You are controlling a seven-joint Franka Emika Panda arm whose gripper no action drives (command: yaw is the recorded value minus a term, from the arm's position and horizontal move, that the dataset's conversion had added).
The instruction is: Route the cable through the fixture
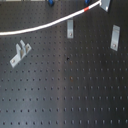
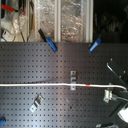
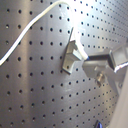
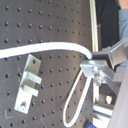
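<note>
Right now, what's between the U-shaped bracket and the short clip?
Only bare perforated board, seen in the first exterior view, between the bracket and the fixture. The cable runs clear of that stretch.

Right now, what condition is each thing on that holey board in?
cable: pinched near its red band, otherwise lying loose.
pincer: shut on the cable.
fixture: upright; cable runs by its top, threading unclear.
taller clip: upright, apart from the cable.
two-pronged bracket: base down, apart from the cable.
</note>
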